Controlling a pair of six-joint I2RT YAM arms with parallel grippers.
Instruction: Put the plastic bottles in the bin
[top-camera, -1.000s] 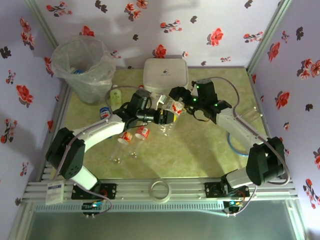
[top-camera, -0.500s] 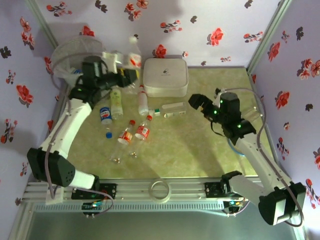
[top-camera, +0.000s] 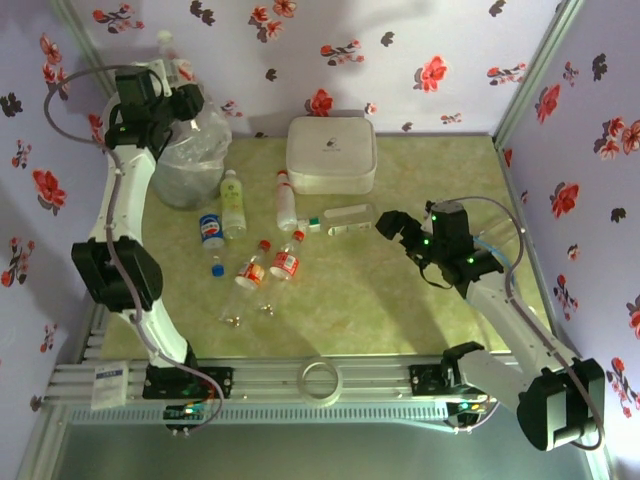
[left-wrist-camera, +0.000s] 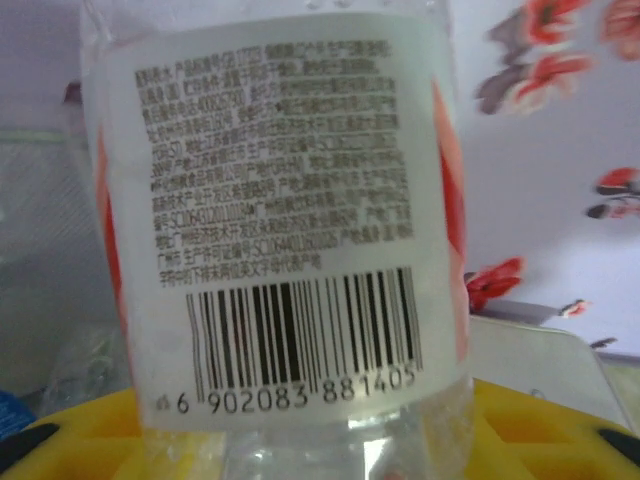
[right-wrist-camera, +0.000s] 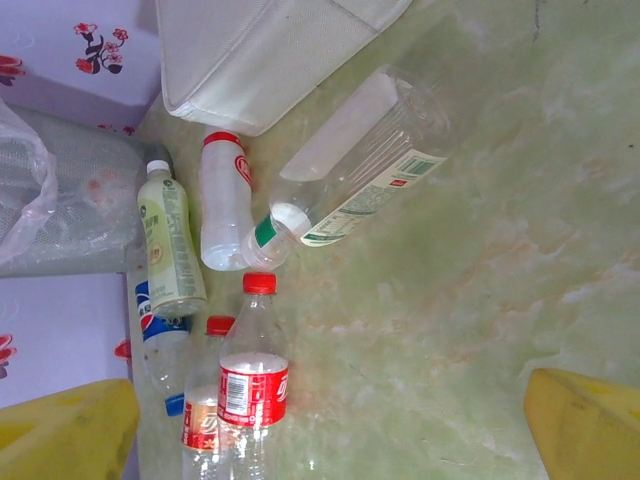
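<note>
My left gripper is raised over the bin at the back left, shut on a clear plastic bottle. In the left wrist view this bottle, with a white barcode label edged in red, stands between the yellow fingers. Several bottles lie on the table: a pale green one, a blue-labelled one, a white one with a red cap, a clear one with a green band and two red-labelled ones. My right gripper hangs open just right of them, holding nothing.
A white rounded-square box sits at the back centre. The blue-labelled bottle's blue cap lies by the red-labelled bottles. Flowered walls close in the back and both sides. In the right wrist view, bare green tabletop stretches to the right of the bottles.
The left arm swung from the table's middle up to the bin at the back left, carrying the bottle. The right arm drew back to the right, its gripper open.
</note>
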